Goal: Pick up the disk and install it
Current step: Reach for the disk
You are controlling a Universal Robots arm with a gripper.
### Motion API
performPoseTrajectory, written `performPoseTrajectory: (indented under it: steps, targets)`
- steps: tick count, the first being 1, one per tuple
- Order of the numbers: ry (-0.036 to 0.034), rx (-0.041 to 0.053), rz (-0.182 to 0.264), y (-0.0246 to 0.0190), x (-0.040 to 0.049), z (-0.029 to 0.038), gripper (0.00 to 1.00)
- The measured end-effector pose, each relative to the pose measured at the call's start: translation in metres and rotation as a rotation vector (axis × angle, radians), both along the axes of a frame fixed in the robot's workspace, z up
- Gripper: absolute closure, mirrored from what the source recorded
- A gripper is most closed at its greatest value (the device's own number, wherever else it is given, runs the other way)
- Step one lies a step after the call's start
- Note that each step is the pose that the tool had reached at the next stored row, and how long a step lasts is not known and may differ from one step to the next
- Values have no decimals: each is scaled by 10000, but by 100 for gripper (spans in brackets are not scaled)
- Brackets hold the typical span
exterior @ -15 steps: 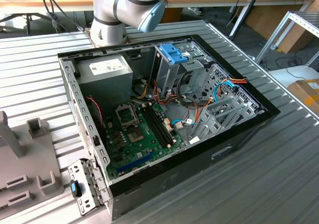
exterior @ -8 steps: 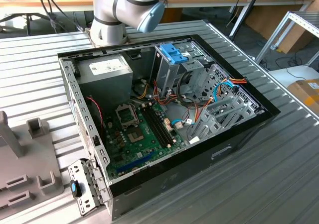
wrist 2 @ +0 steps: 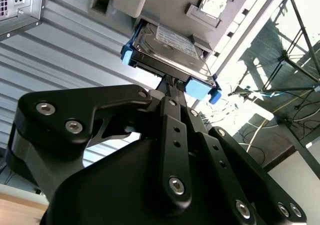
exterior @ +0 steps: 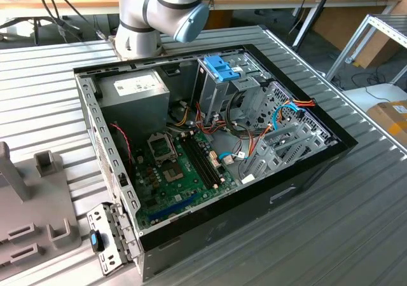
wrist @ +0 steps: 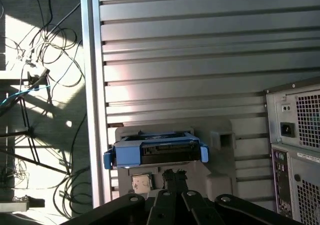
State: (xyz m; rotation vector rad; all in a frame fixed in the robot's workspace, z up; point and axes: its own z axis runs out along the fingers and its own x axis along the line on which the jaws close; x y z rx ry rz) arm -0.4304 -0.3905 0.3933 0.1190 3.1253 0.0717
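While the disk [wrist: 157, 152] stands upright in a grey holder [wrist: 220, 140] on the ribbed table [wrist: 190, 60], the gripper [wrist: 173, 174] hovers at its near end, fingers [wrist 2: 176, 130] pressed together, holding nothing.
A clean pickup likely needs the fingers spread, centred between the blue rails [wrist: 116, 157] and square to the disk, so it lifts out straight. Label faces sideways; the connector end faces the gripper, and the long axis seems to run straight away from it, down into the holder.

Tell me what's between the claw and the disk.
Nothing: in the second wrist view the claw reaches right up to the near edge of the disk, with no gap showing.
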Motion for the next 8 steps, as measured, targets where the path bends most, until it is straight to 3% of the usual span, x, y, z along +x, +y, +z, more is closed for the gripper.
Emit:
performPoseTrajectory:
  steps: [8]
  targets:
    - [0,1,0,2,-66,0,89]
